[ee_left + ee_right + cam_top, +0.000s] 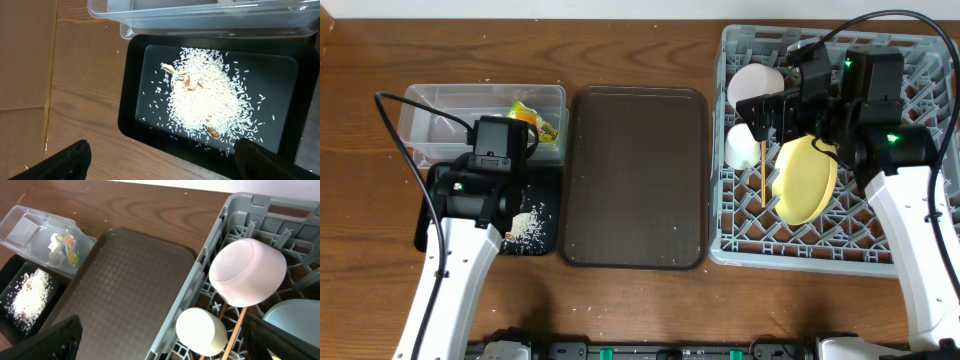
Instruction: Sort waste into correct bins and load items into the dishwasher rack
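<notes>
The black tray (131, 112) holds a pile of loose rice (205, 100) with a few brown bits. My left gripper (160, 165) hangs above its far part, open and empty; from overhead it is at the tray's top (502, 150). The clear tub (435, 110) holds the snack wrapper (535, 122) and white napkin (54, 242). The grey rack (920, 245) holds the white bowl (755, 82), white cup (742, 145), chopsticks (763, 178), yellow plate (807, 182) and light blue bowl (295, 317). My right gripper (165, 345) is open and empty above the white bowl.
The large dark brown serving tray (635, 180) lies between the bins and the rack, with a few rice grains on it. The right arm covers the rack's upper right part in the overhead view. Wooden table surrounds everything.
</notes>
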Controlling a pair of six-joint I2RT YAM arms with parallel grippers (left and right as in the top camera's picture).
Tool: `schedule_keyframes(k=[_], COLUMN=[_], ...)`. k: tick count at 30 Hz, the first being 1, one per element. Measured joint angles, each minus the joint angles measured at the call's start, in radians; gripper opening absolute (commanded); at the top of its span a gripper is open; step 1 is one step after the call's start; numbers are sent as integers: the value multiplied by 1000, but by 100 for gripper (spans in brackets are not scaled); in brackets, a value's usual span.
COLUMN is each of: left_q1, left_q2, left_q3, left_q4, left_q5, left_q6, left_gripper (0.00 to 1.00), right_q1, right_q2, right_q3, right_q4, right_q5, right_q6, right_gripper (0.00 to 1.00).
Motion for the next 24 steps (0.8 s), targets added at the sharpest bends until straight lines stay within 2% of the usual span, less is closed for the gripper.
schedule_keyframes(k=[8, 13, 20, 24], left_q1=[0, 0, 0, 0], left_q2=[0, 0, 0, 0], left_q3=[0, 0, 0, 0], left_q4=[0, 0, 0, 0], left_q5=[0, 0, 0, 0], left_q6=[0, 0, 0, 0], left_gripper=[94, 94, 94, 94], right_q1=[0, 0, 45, 67], right_q2=[-8, -99, -383, -616], right_q3=[0, 0, -14, -129], right_q4=[-12, -11, 86, 218], right_q5=[4, 32, 76, 88], right_q6=[0, -1, -56, -151], right_gripper=[99, 99, 99, 99])
